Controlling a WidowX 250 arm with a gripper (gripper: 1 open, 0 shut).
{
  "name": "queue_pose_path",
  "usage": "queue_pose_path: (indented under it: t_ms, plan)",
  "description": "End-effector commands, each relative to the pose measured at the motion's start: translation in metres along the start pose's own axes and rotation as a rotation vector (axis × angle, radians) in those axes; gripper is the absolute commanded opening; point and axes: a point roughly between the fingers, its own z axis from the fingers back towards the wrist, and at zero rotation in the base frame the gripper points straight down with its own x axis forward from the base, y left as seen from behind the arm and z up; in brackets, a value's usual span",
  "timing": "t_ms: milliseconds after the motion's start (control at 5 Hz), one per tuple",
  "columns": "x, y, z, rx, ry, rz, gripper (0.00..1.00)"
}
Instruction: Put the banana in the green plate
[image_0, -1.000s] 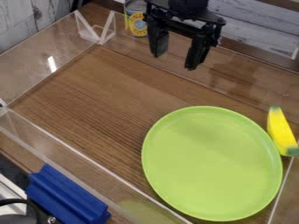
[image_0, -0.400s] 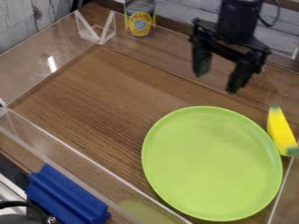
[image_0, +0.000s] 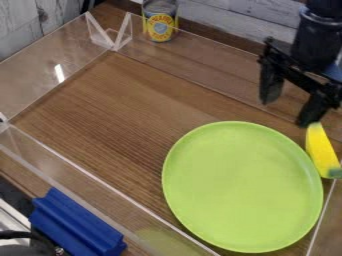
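The banana lies on the wooden bench just beside the right rim of the green plate, touching or nearly touching that rim; which of the two cannot be told from here. It runs roughly along the plate's edge, its greenish tip at the end nearer the camera. The plate itself holds nothing.

The gripper hangs beyond the plate's far-right rim, above and behind the banana, pointing down. Its jaws stand spread wide with clear space between them, and they hold nothing.

The banana looks like a small moulded toy: probably light, stiff and smooth-skinned, so a pinch should not crush it, but a glossy curved surface could squirt out of the jaws if taken near either tapering end. The sounder hold is likely across the thick middle, with the jaws closing on the two long flanks, which means lining them up square to the fruit's length. Being so close to the plate's rim, the plate-side finger has little room to come down; a nudge may push the plate or roll the banana.

A yellow-labelled can stands far beyond the plate, out of the way.
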Motion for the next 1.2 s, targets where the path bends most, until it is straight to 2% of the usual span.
queue_pose_path:
  t_ms: [0,400,1000]
  plan:
    - [0.016,-0.014,0.012,0.004,-0.081,-0.051,1.00]
    - [0.029,-0.024,-0.007,0.002,-0.094,-0.105,1.00]
    - [0.046,-0.025,-0.035,0.001,-0.105,-0.122,1.00]
